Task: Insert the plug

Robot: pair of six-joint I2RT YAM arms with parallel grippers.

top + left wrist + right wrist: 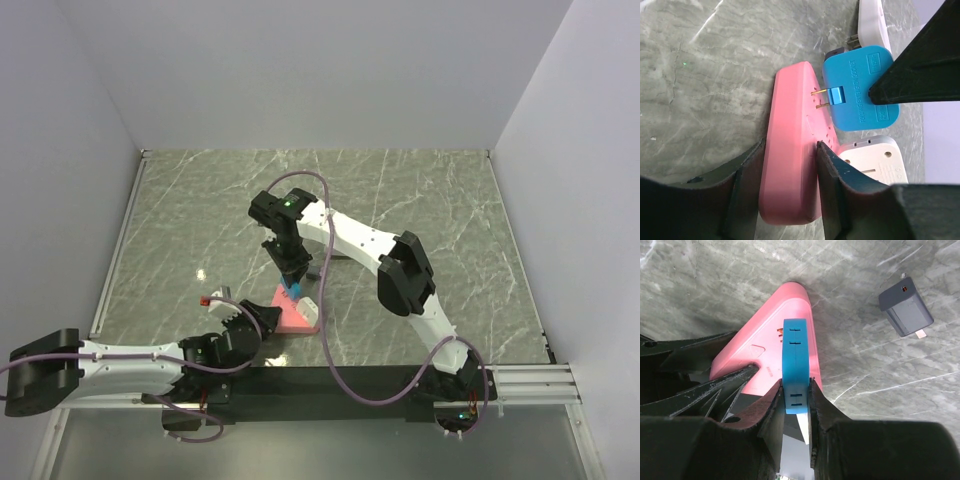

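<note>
The pink power strip [790, 100] was held up off the marble-patterned table [420, 190], low in the centre of the overhead view, and the left gripper [790, 147] straddled its near end. One finger [827, 175] appeared pressed against the strip's socket face and the other against its back, a clamp probably meant to stop the strip sliding when the plug was pushed in. The right gripper [795, 385] reached in from the upper centre of the overhead view with its fingers clenched on the flat faces of the blue plug [795, 350]. That grip left the pronged side free. In the left wrist view the two brass prongs [816, 98] pointed squarely at the strip's socket face. Their tips were just at a pair of slots and most of their length was still bare, so the plug seemed lined up but not yet seated. A straight push along the prongs looked like what remained, and any tilt could jam them. A white adapter [875, 157] was plugged into the strip at the lower right of the left wrist view. A grey charger [905, 306] lay well apart at the upper right of the right wrist view, and neither blocked the approach.
</note>
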